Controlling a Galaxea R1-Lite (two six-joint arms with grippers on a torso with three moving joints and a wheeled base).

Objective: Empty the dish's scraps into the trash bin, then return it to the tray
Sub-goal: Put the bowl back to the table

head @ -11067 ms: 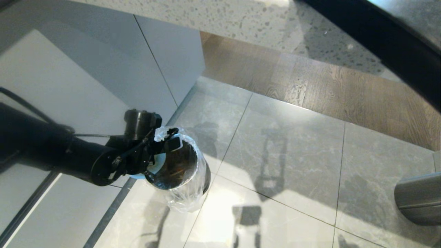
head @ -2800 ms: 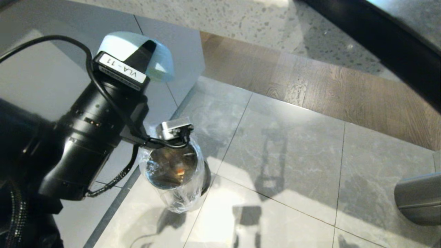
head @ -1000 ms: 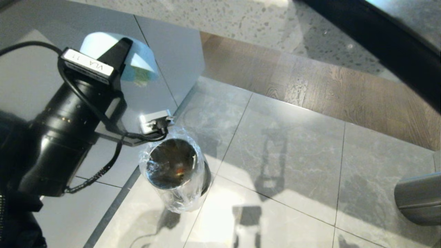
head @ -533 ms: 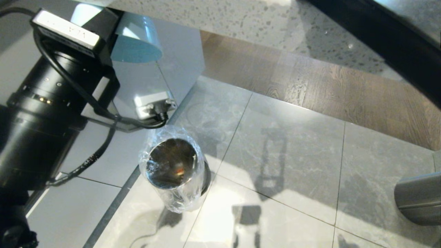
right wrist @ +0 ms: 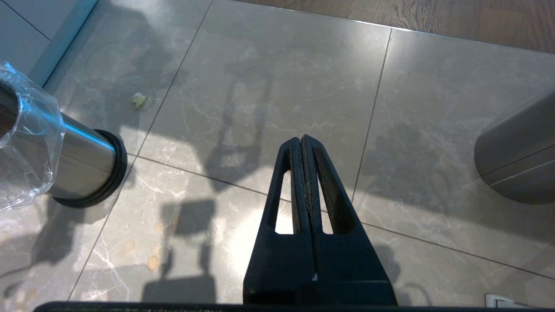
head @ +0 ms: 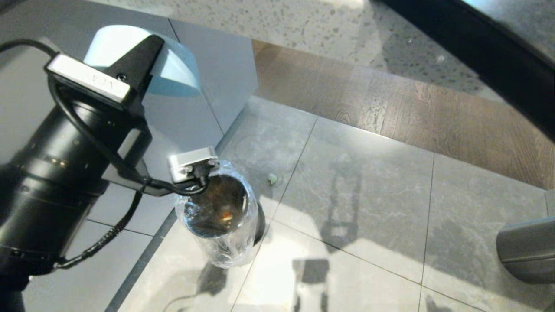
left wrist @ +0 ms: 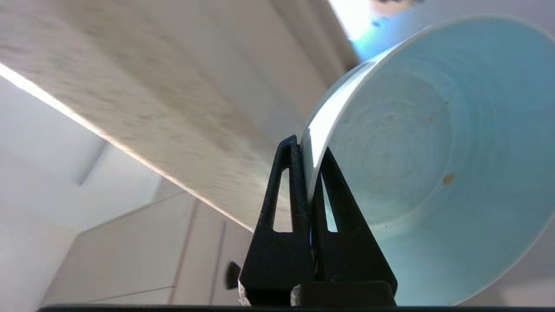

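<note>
The dish [left wrist: 416, 156], pale blue-white, is being held on edge by the left gripper [left wrist: 308, 173], whose fingers are pinching its rim, one inside and one outside; its bowl is showing bare apart from a few small specks. In the head view the dish [head: 173, 69] is sitting high at the left, above and well apart from the trash bin [head: 219, 212], having come up from the bin's mouth where it was tipped some seconds back and having kept shifting about over the last second. The scraps [head: 223, 214] are showing as an orange fleck and dark matter down inside the bag-lined steel cylinder, so the emptying is judged done and the carry back to the tray is the step in hand; the tray is appearing in no view. A small green scrap [head: 272, 178] is now lying on the floor tile [head: 355, 203] just beyond the bin, where none lay half a second ago, judged a piece dropped from the dish; it is also showing in the right wrist view [right wrist: 138, 100]. The right gripper [right wrist: 302, 143] is hanging closed and empty over the tiles. A larger grey cylinder [head: 527, 249] is standing well apart at the right, and pale cabinet fronts [head: 217, 73] are rising close behind the lifted dish, the nearest obstacle to its swing.
</note>
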